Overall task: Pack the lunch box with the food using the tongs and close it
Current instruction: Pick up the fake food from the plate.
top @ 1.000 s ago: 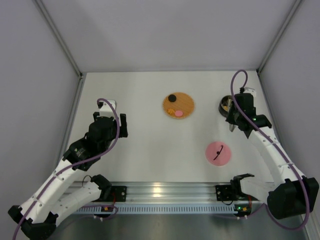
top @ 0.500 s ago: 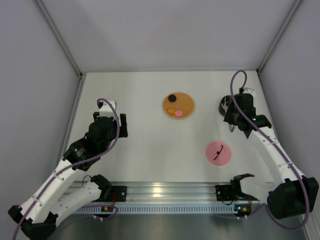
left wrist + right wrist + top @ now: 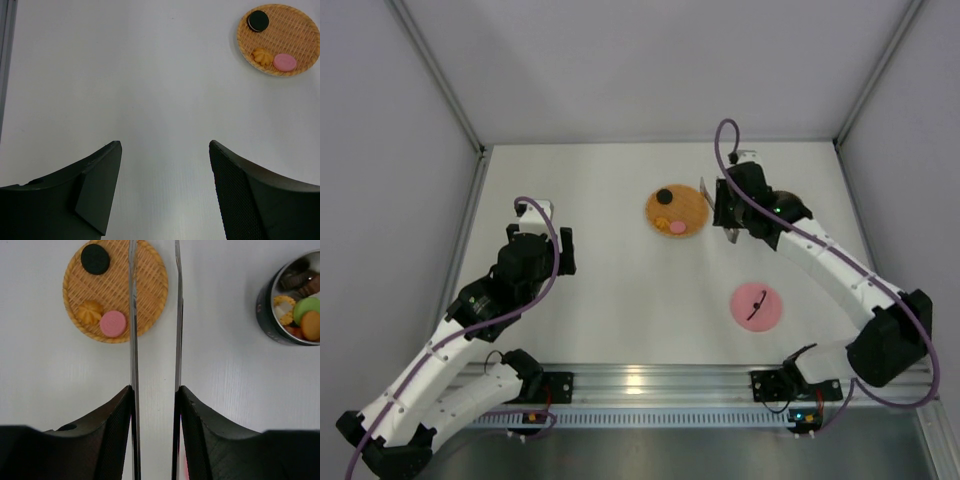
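My right gripper (image 3: 155, 387) (image 3: 725, 215) is shut on the tongs (image 3: 133, 315), whose two silver arms stand apart. Their tips (image 3: 703, 195) reach the right edge of the woven mat (image 3: 145, 285) (image 3: 692, 205). On the mat lie three food pieces: a dark round one (image 3: 95, 259), an orange one (image 3: 90, 311) and a pink one (image 3: 113, 323). The steel lunch box (image 3: 265, 310) stands to the right with more food (image 3: 305, 310) inside; in the top view my right arm mostly hides it. My left gripper (image 3: 165, 145) (image 3: 545, 235) hangs open and empty over bare table at the left.
The pink disc lid (image 3: 757, 304) lies on the table, nearer the arm bases than the lunch box. Grey walls close in the table on the left, back and right.
My right arm has swung left with the tongs, from over the lunch box to the mat's right edge. The left arm has not moved.
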Robot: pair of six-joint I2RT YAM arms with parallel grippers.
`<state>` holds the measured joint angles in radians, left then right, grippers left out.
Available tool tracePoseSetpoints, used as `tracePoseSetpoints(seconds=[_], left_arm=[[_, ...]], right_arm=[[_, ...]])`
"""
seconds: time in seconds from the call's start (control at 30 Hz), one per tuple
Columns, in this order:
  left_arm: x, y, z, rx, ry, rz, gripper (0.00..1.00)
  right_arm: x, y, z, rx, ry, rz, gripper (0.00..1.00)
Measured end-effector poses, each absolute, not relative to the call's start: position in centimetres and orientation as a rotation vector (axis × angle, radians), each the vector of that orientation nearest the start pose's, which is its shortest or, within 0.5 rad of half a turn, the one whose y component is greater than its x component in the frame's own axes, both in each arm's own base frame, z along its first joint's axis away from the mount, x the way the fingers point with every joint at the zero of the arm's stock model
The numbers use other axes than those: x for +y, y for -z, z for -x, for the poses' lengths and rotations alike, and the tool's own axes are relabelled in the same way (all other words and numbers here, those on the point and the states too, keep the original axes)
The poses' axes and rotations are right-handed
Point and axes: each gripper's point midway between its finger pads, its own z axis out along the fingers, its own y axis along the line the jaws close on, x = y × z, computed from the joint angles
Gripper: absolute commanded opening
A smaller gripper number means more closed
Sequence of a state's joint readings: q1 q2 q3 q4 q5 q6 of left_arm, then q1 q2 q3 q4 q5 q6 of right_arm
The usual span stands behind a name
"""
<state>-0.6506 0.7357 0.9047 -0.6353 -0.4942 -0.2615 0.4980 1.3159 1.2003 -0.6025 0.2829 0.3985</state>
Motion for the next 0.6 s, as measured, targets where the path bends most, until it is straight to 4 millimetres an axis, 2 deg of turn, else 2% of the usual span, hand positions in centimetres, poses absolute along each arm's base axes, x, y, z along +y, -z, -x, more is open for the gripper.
tracePoseSetpoints(seconds=[0.17, 0.33, 0.43, 0.6], left_arm=[[-9.0, -25.0, -24.1, 1.977, 0.087, -0.080, 0.76], [-9.0, -25.0, -24.1, 1.977, 0.088, -0.080, 0.76], [-9.0, -25.0, -24.1, 1.977, 0.088, -0.080, 0.76], [-9.0, -25.0, -24.1, 1.977, 0.088, -0.080, 0.76]], right_arm=[[18.7, -17.4, -36.0, 2.341, -0.154, 0.049, 0.42], [20.5, -13.8, -36.7, 2.417, -0.135, 0.086, 0.45], [21.3, -13.4, -37.0, 2.422, -0.144, 0.097, 0.46], [22.5, -14.2, -37.4, 2.396, -0.180, 0.101, 0.47]])
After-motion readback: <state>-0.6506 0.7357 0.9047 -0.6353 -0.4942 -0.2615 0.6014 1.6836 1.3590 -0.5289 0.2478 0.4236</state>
